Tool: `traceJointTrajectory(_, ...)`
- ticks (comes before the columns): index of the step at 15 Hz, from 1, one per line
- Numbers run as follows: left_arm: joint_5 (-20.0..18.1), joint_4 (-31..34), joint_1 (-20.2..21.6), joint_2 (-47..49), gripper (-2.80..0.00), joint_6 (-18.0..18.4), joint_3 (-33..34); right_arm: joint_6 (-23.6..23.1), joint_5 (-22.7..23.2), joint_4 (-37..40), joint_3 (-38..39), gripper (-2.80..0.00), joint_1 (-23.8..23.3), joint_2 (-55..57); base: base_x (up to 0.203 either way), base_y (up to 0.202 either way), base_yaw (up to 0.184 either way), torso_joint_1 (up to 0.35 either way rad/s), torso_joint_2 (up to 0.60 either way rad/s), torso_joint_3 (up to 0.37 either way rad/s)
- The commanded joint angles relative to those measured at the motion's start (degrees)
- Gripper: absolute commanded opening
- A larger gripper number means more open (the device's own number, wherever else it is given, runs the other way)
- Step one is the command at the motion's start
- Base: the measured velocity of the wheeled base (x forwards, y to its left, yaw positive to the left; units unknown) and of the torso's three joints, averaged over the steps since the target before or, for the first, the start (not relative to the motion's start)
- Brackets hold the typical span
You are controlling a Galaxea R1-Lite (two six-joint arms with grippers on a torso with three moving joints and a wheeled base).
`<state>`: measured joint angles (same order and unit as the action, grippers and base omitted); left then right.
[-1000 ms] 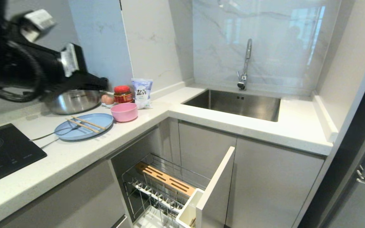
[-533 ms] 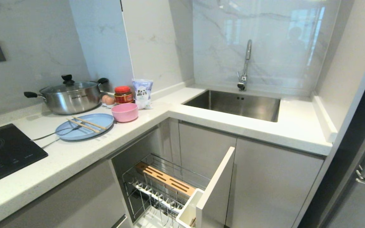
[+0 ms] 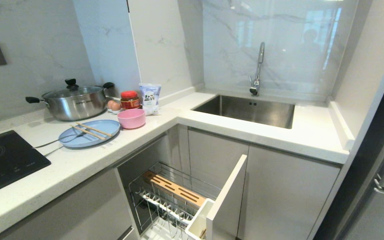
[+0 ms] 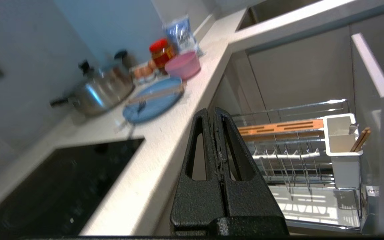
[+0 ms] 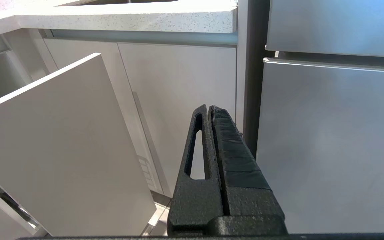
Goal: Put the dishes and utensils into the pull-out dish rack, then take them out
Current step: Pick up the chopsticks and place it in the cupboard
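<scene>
The left arm, which blocked the pot a second ago, is gone from the head view. The left gripper (image 4: pixel 214 115) now hangs off the counter's (image 3: pixel 78 163) front edge beside the rack (image 3: pixel 175 196), jaws pressed together and empty; the right gripper (image 5: pixel 210 113), likewise closed, is parked by the cabinets. Near the counter's corner lies the plate (image 3: pixel 89 133) with chopsticks (image 3: pixel 91 131) across it, the bowl (image 3: pixel 131 118) just beside. The plate looks light, stiff and slick, so the rim is probably best to pinch; thin chopsticks may roll.
</scene>
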<state>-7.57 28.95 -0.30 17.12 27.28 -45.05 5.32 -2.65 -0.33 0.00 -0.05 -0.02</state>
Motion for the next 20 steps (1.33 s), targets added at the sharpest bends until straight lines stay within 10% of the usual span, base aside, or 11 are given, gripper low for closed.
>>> traceJointTrajectory(1, 0.9, -5.2, 0.2, -11.9, -2.80, -3.6, 12.5, 0.0, 0.0, 0.0, 0.0, -2.80, 0.0, -0.2, 0.000, 0.000, 0.000, 0.000, 0.00, 0.000)
traceJointTrajectory(5, 1.8, -20.1, 0.3, -17.0, -2.80, -11.8, 29.1, 0.0, 0.0, 0.0, 0.0, -2.80, 0.0, -0.2, 0.000, 0.000, 0.000, 0.000, 0.00, 0.000)
traceJointTrajectory(10, 2.0, -40.5, 0.4, -17.0, -2.80, -12.8, 45.4, 0.0, -0.1, 0.0, 0.0, -2.80, 0.0, -0.2, 0.000, 0.000, 0.000, 0.000, 0.00, 0.000)
traceJointTrajectory(13, 3.1, -29.4, 0.4, -17.0, -2.80, -12.8, 44.9, 0.0, 0.0, 0.0, 0.0, -2.80, 0.0, -0.2, 0.000, 0.000, 0.000, 0.000, 0.00, 0.000)
traceJointTrajectory(20, 3.3, -28.7, 0.4, -16.9, -2.80, -13.7, 44.9, 0.0, 0.0, 0.0, 0.0, -2.80, 0.0, -0.2, 0.000, 0.000, 0.000, 0.000, 0.00, 0.000)
